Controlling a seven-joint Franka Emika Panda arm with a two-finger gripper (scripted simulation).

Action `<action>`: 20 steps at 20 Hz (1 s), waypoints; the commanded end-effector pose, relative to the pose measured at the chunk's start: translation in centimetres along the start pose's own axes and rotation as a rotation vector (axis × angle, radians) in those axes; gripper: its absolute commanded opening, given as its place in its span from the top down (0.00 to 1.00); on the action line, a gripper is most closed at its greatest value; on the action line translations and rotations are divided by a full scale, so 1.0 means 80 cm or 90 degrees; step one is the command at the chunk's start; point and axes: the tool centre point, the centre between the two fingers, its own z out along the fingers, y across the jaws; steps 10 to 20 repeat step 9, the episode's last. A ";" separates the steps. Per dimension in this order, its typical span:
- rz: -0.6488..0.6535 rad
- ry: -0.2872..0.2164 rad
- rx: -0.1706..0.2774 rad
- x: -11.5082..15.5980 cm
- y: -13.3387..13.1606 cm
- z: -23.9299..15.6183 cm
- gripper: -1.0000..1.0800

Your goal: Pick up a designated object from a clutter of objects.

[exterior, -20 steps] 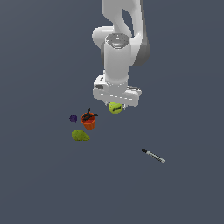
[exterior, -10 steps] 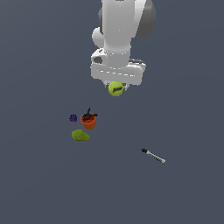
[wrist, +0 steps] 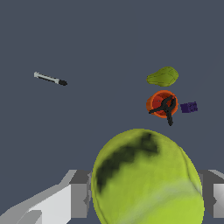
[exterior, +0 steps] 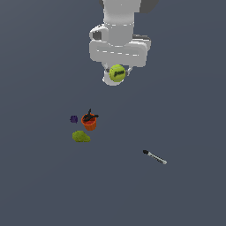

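The yellow-green tennis ball (exterior: 117, 73) with its dark mark hangs high above the floor, and my gripper (exterior: 117, 76) is shut on it under the white arm. In the wrist view the ball (wrist: 146, 179) fills the foreground between the grey fingers (wrist: 79, 194). The other clutter lies far below: an orange cup (exterior: 89, 121) (wrist: 162, 104) with a black piece in it, a tiny purple cube (exterior: 73, 118) (wrist: 189, 107), an olive-green lump (exterior: 80, 136) (wrist: 162, 76) and a thin black-and-grey pen (exterior: 154, 156) (wrist: 50, 79).
The cup, cube and lump sit close together at the exterior view's left. The pen lies apart from them at the exterior view's right. All rest on a flat dark grey floor (exterior: 53, 185).
The arm has risen straight up with the ball held in it, from beside the orange cup to well above the clutter. The cup, cube, lump and pen have not moved.
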 end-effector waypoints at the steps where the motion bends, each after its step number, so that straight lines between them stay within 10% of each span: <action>1: 0.000 0.000 0.000 -0.004 0.001 -0.014 1.00; 20: 0.000 0.000 0.000 -0.006 0.001 -0.029 1.00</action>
